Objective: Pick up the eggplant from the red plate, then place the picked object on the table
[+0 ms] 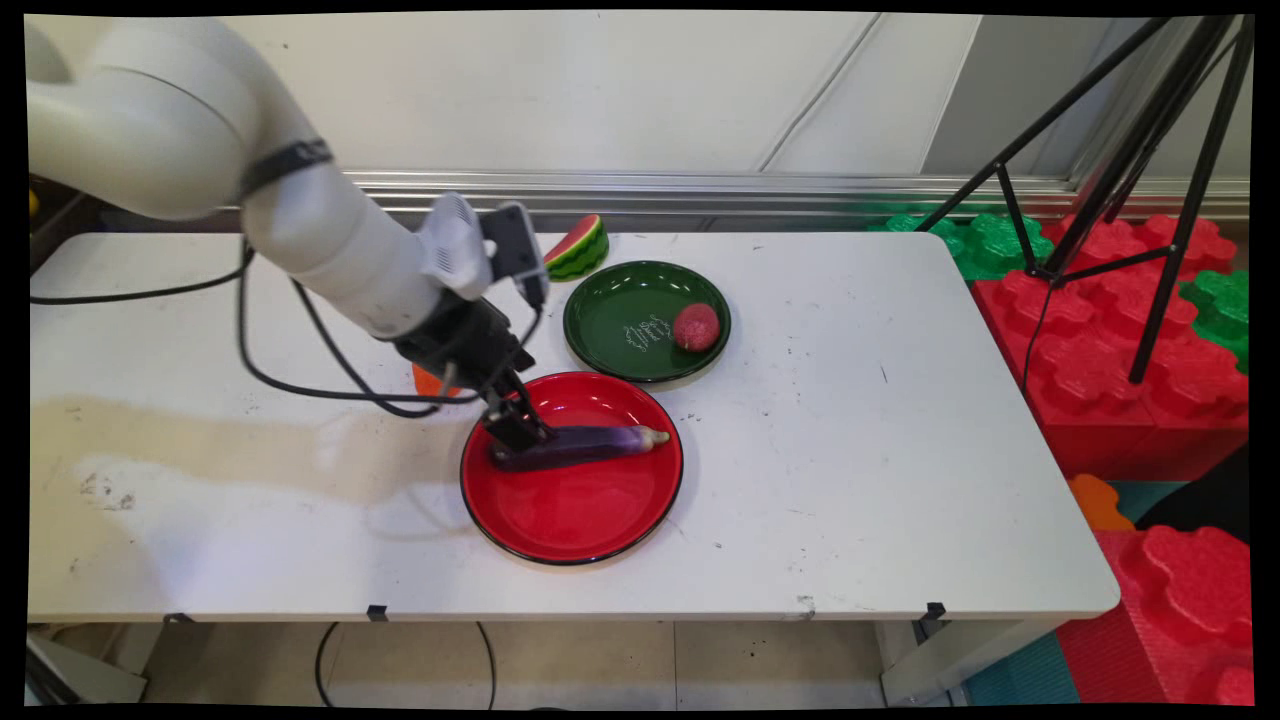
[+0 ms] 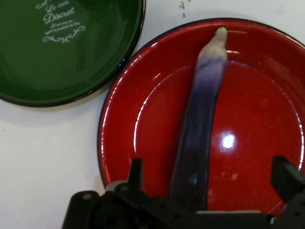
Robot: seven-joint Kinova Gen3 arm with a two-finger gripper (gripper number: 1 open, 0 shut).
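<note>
The gripper (image 1: 516, 428) is lowered over the left end of a purple eggplant (image 1: 585, 446) that lies lengthwise in a red plate (image 1: 580, 510) near the middle of the white table (image 1: 850, 450). In the hand view the two fingers (image 2: 136, 172) stand apart, one on each side of the eggplant (image 2: 198, 138), with a visible gap between each finger and the eggplant; the gripper (image 2: 209, 183) is therefore spread and not clamped on it. The pale, pointed tip of the eggplant points toward the right side of the plate in the main view.

Just left of the gripper linkage, a small orange object (image 1: 428, 381) lies on the table, mostly hidden by the arm; its type cannot be told.

A watermelon slice (image 1: 577, 247) lies near the far edge of the table. Beside it, a green plate (image 1: 625, 345) sits just beyond the red plate, rims nearly touching. It carries white script lettering (image 2: 59, 19); the word "Discret" is readable, the rest is not. A red lychee-like fruit (image 1: 696, 327) rests in the right part of the green plate.

Right of the table, red and green foam blocks (image 1: 1110, 340) and a black tripod (image 1: 1130, 170) stand.
</note>
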